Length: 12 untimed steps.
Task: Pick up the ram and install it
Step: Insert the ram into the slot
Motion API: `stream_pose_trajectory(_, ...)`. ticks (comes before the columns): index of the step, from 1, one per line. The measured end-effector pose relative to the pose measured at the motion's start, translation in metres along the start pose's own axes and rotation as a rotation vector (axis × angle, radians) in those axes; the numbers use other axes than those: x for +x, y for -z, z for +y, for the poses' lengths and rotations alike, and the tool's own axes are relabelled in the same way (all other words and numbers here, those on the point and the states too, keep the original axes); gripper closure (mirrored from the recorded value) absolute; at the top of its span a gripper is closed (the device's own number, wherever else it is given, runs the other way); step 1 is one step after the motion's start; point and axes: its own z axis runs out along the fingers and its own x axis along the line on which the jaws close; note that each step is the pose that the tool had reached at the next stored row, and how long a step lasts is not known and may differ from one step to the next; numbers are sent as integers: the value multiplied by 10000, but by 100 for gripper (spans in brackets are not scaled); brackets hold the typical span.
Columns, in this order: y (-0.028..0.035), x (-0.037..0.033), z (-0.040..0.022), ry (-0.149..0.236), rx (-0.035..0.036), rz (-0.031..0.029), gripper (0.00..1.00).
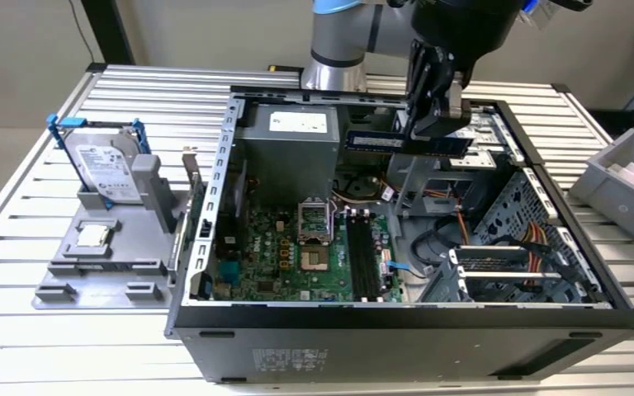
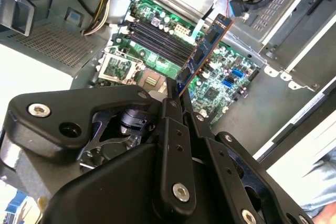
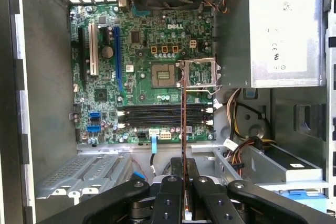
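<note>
The ram (image 1: 399, 142) is a long bluish stick that hangs level above the open computer case (image 1: 405, 318), near its back. My gripper (image 1: 441, 130) is shut on the stick's middle. The second wrist view shows the ram (image 2: 206, 50) reaching out from the fingertips (image 2: 171, 92) over the green motherboard (image 2: 220, 85). In the first wrist view the ram (image 3: 184, 114) is edge-on and crosses the black memory slots (image 3: 157, 115) at a right angle. Those slots (image 1: 363, 256) lie well below the stick.
A silver hard drive (image 1: 108, 169) stands in a grey fixture (image 1: 96, 272) on the exterior view's left, with a small square chip (image 1: 92, 237) on the fixture. Inside the case are a power supply (image 1: 290, 157), cables (image 1: 461, 223) and a drive cage (image 1: 510, 268). A grey bin (image 1: 626, 186) sits at the right.
</note>
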Motion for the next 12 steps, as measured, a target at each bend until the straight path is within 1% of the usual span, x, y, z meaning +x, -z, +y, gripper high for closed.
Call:
stream_pose_trajectory(7, 0, 1, 6, -45, 3, 6, 100)
stream_pose_trajectory(12, -1, 1, 15, -267, 6, 0, 100)
